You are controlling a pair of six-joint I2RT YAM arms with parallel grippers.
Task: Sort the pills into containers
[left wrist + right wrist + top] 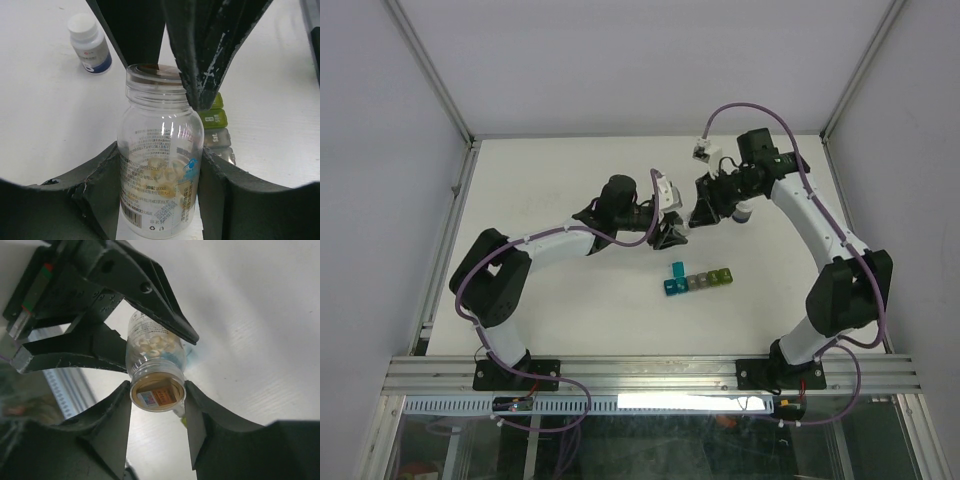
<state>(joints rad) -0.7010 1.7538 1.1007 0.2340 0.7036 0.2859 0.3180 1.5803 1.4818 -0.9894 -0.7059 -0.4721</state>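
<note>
A small clear bottle (160, 130) with pale pills (152, 344) inside is held above the table between both grippers. My left gripper (161, 167) is shut on its labelled body. My right gripper (157, 392) is shut on the tan-topped cap (159, 394), one finger (200, 75) pressing against the neck. In the top view the left gripper (670, 235) and right gripper (703, 212) meet at mid-table, just behind the containers (697, 282). These form a short strip of coloured cubes, whose blue lid stands open. The strip's green and grey cells (216, 125) show behind the bottle.
A small white bottle with a white cap (90, 42) stands on the white table (570, 180), beside the right gripper in the top view (743, 212). Metal frame rails (620, 372) border the table.
</note>
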